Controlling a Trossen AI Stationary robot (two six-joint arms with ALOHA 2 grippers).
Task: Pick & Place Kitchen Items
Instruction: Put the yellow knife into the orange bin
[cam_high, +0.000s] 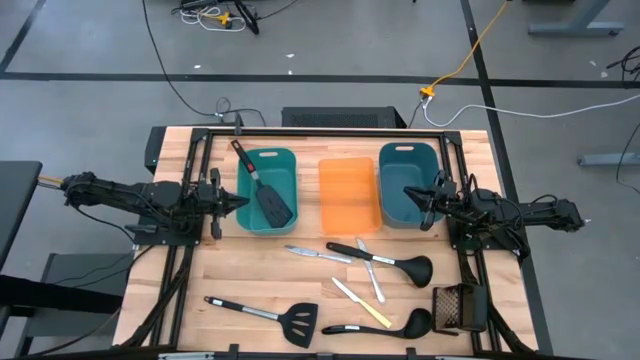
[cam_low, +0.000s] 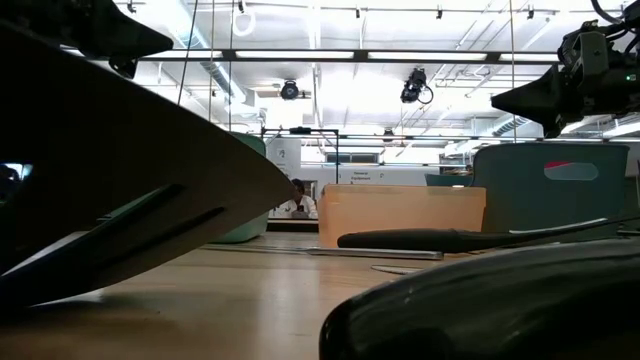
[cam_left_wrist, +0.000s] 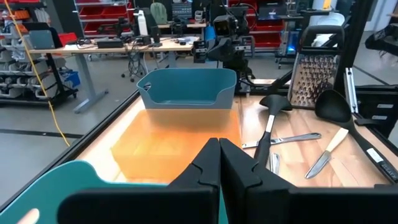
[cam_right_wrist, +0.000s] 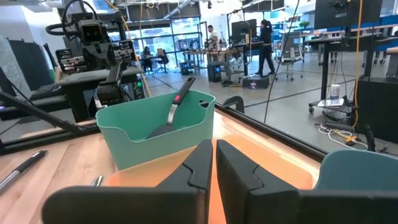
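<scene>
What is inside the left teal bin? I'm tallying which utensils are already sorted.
One black slotted spatula lies in the left teal bin, handle over the rim. The floor beneath its blade is hidden.

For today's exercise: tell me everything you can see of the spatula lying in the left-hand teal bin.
The black slotted spatula lies slantwise in the left teal bin. Its broad slotted blade, seemingly plastic, rests on the bin's floor; its dark handle, which has a reddish patch near the end, leans up over the back rim, sticking out past it. Only the bin touches it; the left gripper is beside the bin, shut and empty.
</scene>
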